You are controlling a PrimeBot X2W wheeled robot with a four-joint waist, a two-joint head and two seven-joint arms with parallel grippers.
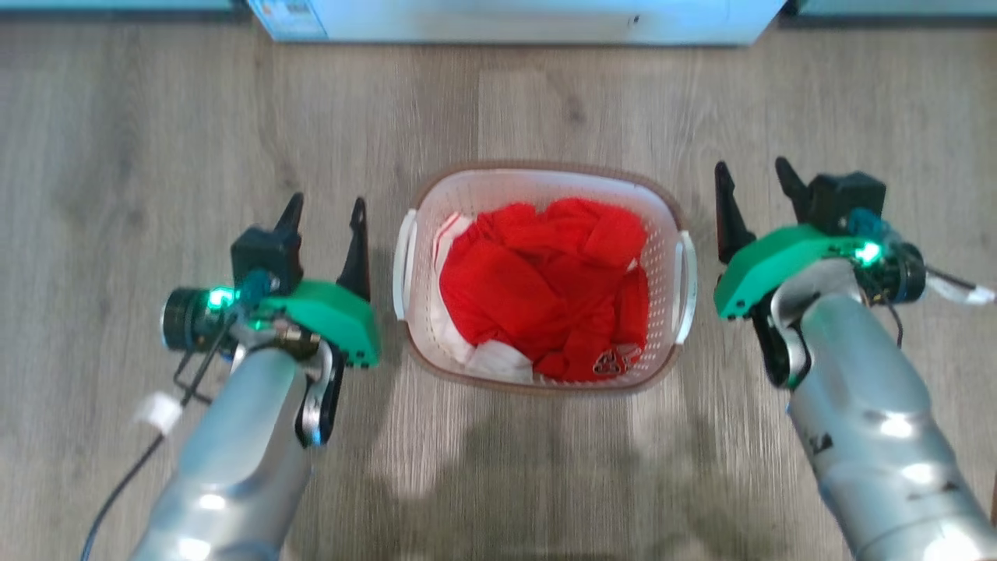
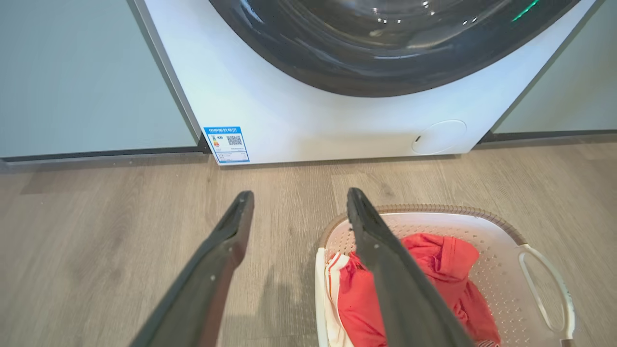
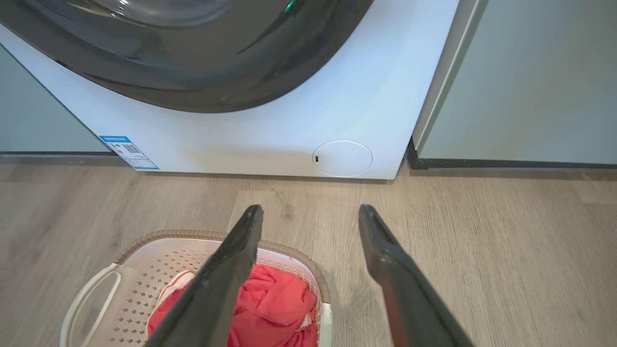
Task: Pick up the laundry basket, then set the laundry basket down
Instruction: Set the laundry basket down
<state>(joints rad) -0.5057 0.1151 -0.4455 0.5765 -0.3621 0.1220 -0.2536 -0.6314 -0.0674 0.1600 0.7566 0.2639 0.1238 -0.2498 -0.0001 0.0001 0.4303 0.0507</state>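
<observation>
Notes laundry basket [image 1: 498,187] on floor [image 1: 156,140] midway between left pincer [image 1: 327,201] and right pincer [image 1: 751,165], both spread wide, empty; reckons it light, stiff-walled but flexing, soft red clothes [image 1: 545,280] inside; best taken at white handle [image 1: 403,265] just inboard of each pincer.

washing machine [image 1: 514,19] cut by top edge, laundry basket [image 1: 537,187] floor hidden under red clothes [image 1: 545,288], label [image 2: 226,143] unreadable

Blue-bordered sticker [image 2: 226,144] with QR code low on washing machine [image 2: 313,120] front, print too small to read. Dark emblem [image 1: 611,362] on red garment [image 1: 537,288], illegible.
</observation>
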